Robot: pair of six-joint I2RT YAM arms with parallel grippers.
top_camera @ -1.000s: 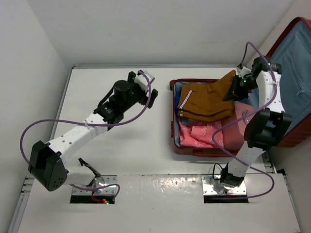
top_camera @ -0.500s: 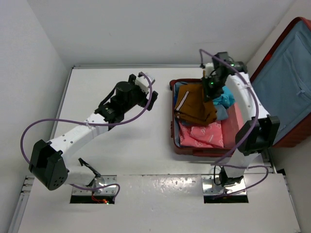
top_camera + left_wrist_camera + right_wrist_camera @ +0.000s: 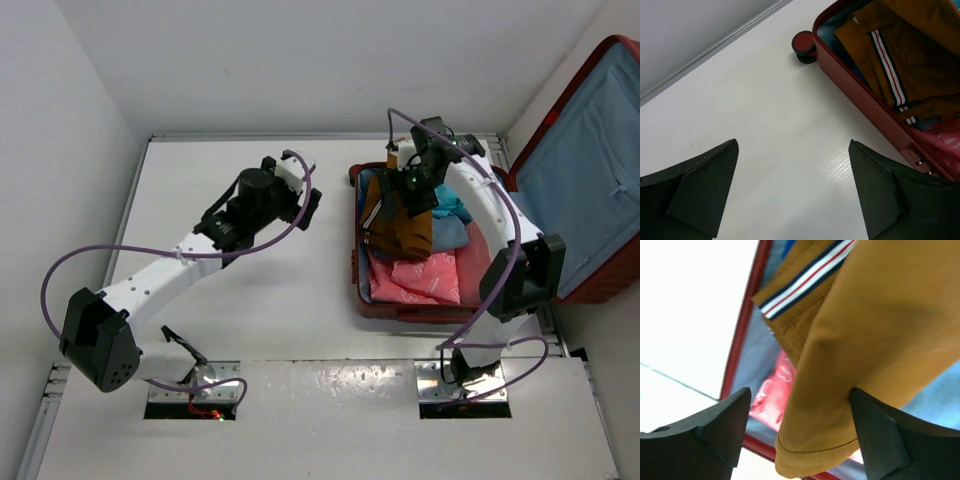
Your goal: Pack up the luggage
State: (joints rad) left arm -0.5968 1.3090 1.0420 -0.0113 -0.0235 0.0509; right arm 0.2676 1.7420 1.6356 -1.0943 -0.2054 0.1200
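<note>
Found the left jaws spread wide and empty above the counter (image 3: 260, 290), well apart from the work. Located the suitcase (image 3: 400, 310) lying open on the right half of the counter, with a pink garment (image 3: 425, 280) at its near end and a brown garment (image 3: 412, 235) bunched just beyond. Found the right jaws parted around that brown garment, with cloth loose between, not pinched. Noted the lid (image 3: 580, 190) leaning back at far right. Recommend lifting straight clear without snagging the fold, then pressing the bunch flat below the rim; judged likely to ride over the edge otherwise.
</note>
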